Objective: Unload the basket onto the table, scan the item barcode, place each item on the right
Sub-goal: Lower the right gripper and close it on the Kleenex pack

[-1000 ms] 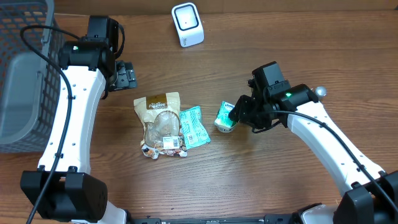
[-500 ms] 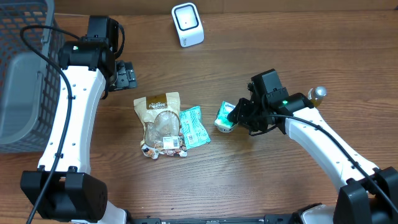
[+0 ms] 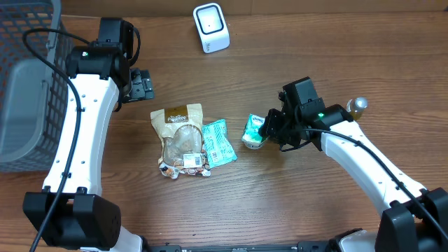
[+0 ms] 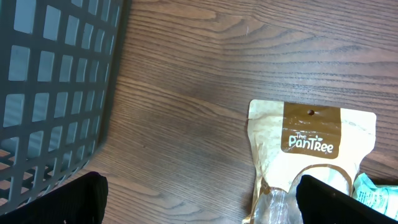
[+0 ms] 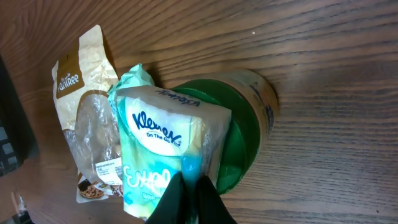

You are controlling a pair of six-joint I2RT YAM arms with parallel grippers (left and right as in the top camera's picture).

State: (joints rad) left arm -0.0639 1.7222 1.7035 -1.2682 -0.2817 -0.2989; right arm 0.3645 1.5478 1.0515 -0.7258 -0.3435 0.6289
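- The right end effector [image 5: 186,202] has its two fingers pressed together on the near edge of a Kleenex tissue packet [image 5: 165,149], just right of the desk's middle.
- The packet rests against a green-rimmed tub [image 5: 249,118], touching it.
- Just left of them, a teal sachet [image 3: 218,142] and a tan Pantree pouch [image 3: 180,136] lie flat on the wooden desk [image 3: 315,56], side by side with their edges touching.
- A white barcode scanner [image 3: 211,28] stands at the far edge, well apart from the packet.
- The left end effector [image 3: 143,85] hangs at the far left, fingers wide apart and holding nothing, near a grey mesh basket [image 3: 21,91].
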